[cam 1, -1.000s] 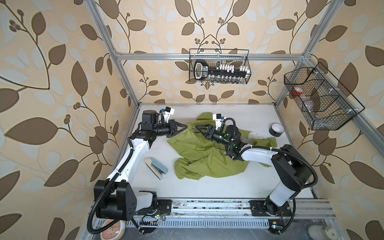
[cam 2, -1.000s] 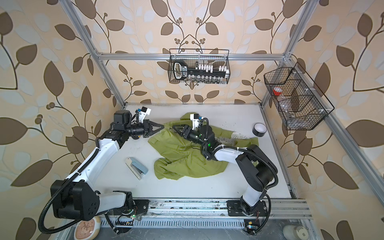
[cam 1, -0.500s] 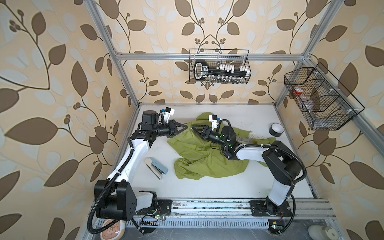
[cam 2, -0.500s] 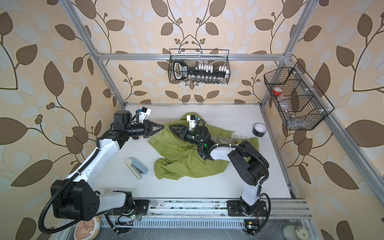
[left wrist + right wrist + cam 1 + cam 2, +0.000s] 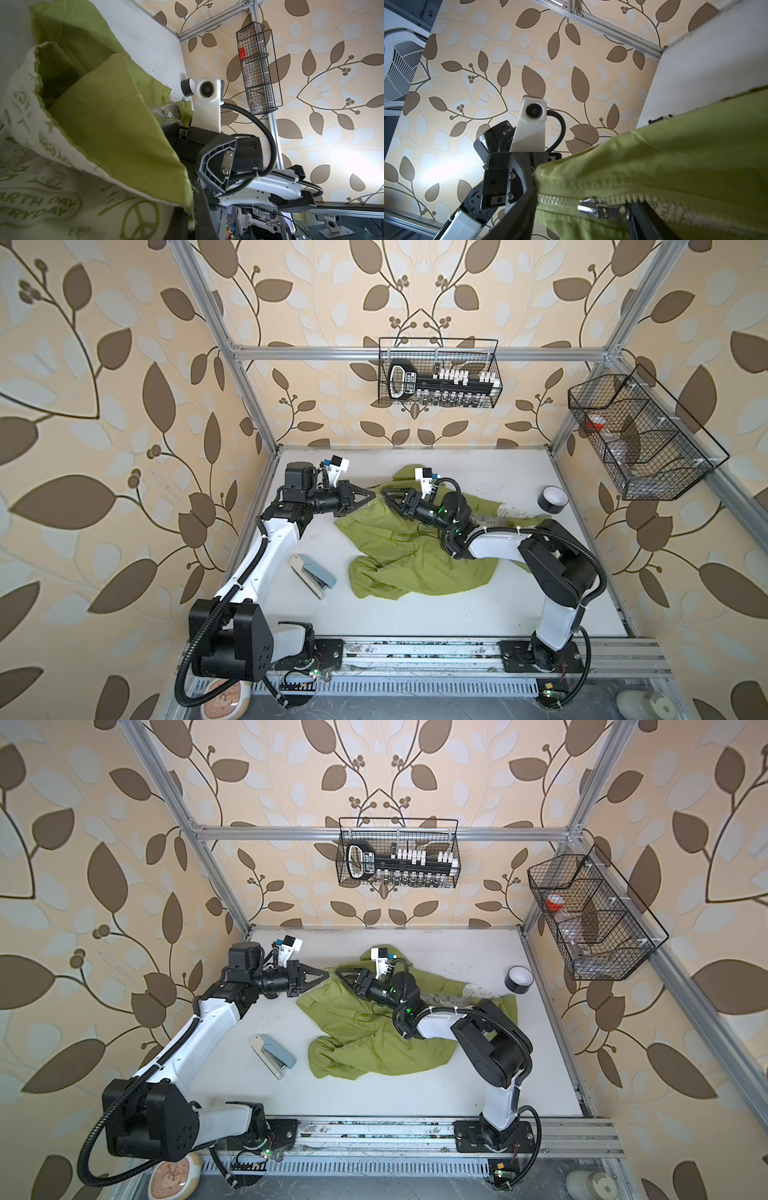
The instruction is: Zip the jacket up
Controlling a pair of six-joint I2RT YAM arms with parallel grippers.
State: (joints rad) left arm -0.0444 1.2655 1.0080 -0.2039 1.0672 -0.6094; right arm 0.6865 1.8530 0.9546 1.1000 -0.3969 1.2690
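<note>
Noted: vs 1 s ago, your R gripper (image 5: 387, 493) has crept closer to the L gripper (image 5: 371, 497), which hasn't moved. L gripper is clamped on the jacket (image 5: 399, 556) hem corner. R gripper jaws stand apart, with the zip slider (image 5: 600, 208) between them. Jacket lies crumpled on the table (image 5: 457, 614), just beside the stapler (image 5: 313, 576). Lining (image 5: 41, 199) print reads "…ARTH DAY …VERYDAY", w/ peace sign.

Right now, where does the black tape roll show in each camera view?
In a top view: black tape roll at the far right, past the jacket.
In a top view: the roll likewise far right.
Left wrist: the roll beyond the jacket, beside the white camera mount.
Right wrist: not in it.
Shared landmark: the jacket, seen in all four.
</note>
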